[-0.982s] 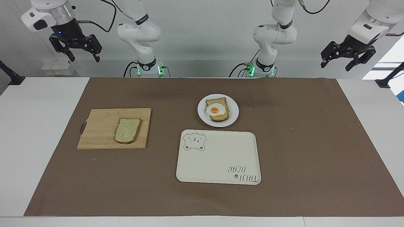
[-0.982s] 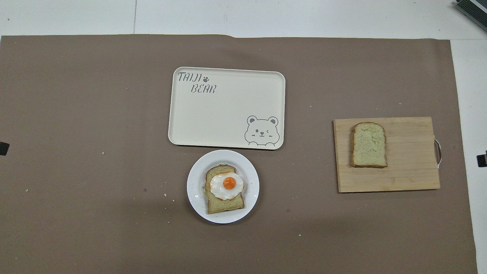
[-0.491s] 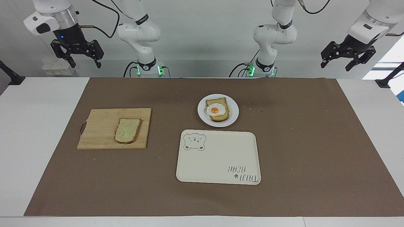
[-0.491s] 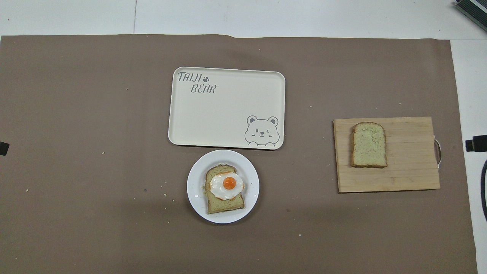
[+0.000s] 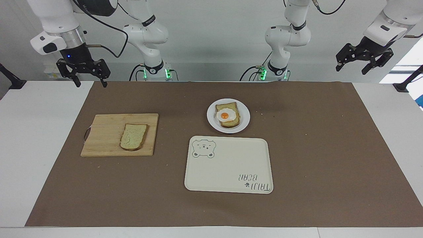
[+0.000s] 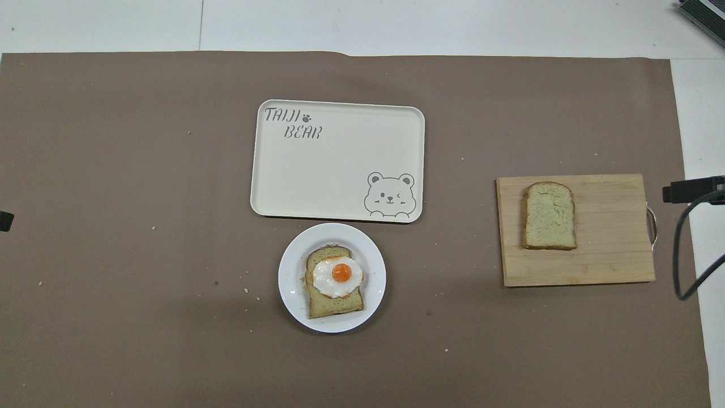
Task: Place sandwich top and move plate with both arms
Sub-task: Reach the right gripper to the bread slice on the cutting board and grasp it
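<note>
The sandwich top point(image 5: 133, 136) point(image 6: 549, 216), a plain pale bread slice, lies flat on a wooden cutting board point(image 5: 105, 135) point(image 6: 612, 255) toward the right arm's end of the table. The white plate point(image 5: 245, 116) point(image 6: 290, 277) carries a toast slice with a fried egg point(image 5: 227, 115) point(image 6: 337, 276). My right gripper point(image 5: 91, 83) hangs open and empty in the air over the mat's edge, apart from the board. A black part of the right hand point(image 6: 688, 190), trailing a cable, shows in the overhead view beside the board's handle. The left gripper point(image 5: 351, 69) waits open, high off the left arm's end.
A cream tray with a bear drawing point(image 5: 228, 172) point(image 6: 340, 170) lies just farther from the robots than the plate. A brown mat point(image 5: 330, 148) covers most of the white table, with crumbs scattered on it.
The right gripper has come down and swung in toward the cutting board, and its black part with the cable has entered the overhead view. The left arm and all the food are still.
</note>
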Available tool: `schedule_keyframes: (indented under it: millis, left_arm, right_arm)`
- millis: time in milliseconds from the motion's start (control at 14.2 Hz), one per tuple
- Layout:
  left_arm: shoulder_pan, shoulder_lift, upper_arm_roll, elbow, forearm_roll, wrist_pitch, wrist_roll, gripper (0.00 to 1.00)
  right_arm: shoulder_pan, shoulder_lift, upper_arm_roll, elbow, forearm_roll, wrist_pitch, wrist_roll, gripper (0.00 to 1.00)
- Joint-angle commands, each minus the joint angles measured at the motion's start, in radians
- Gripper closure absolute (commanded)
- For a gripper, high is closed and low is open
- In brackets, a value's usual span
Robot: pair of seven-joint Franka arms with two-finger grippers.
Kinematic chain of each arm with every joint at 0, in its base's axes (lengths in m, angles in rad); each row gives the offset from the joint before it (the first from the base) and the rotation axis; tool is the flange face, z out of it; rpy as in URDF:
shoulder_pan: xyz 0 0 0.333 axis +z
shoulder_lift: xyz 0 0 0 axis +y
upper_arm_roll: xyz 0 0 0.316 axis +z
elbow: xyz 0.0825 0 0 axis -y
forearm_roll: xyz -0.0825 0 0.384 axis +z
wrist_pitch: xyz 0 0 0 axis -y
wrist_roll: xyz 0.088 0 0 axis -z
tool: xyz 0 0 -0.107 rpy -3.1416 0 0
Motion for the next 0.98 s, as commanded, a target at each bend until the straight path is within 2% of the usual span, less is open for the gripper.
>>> schedule_keyframes:
  millis: [0, 140, 281, 351, 561, 702, 772, 912]
  left_arm:
    - [-0.005, -0.027, 0.003, -0.036, 0.012, 0.019, -0.010, 0.00]
    - [-0.005, -0.027, 0.001, -0.036, 0.012, 0.019, -0.010, 0.00]
    - [-0.005, -0.027, 0.001, -0.036, 0.012, 0.019, -0.010, 0.00]
    - [-0.005, -0.027, 0.001, -0.036, 0.012, 0.019, -0.010, 0.00]
    - [-0.005, -0.027, 0.001, -0.036, 0.012, 0.019, -0.010, 0.00]
    - [-0.005, -0.027, 0.001, -0.036, 0.012, 0.019, -0.010, 0.00]
    - [-0.005, -0.027, 0.002, -0.036, 0.012, 0.019, -0.010, 0.00]
    - [-0.005, -0.027, 0.002, -0.036, 0.012, 0.019, -0.010, 0.00]
  right_arm:
    - [-0.014, 0.007, 0.002, -0.030, 0.025, 0.020, 0.003, 0.00]
    - [-0.016, 0.011, 0.000, -0.051, 0.036, 0.028, 0.006, 0.00]
    - [-0.017, 0.061, 0.002, -0.071, 0.036, 0.089, 0.005, 0.00]
    - [-0.016, 0.090, 0.002, -0.080, 0.036, 0.141, 0.008, 0.00]
    - [-0.005, 0.254, 0.002, -0.083, 0.050, 0.316, 0.009, 0.00]
    - [-0.010, 0.334, 0.002, -0.096, 0.052, 0.387, 0.008, 0.00]
    - [-0.014, 0.363, 0.002, -0.108, 0.052, 0.414, 0.005, 0.00]
    - [-0.019, 0.371, 0.002, -0.170, 0.058, 0.462, 0.003, 0.00]
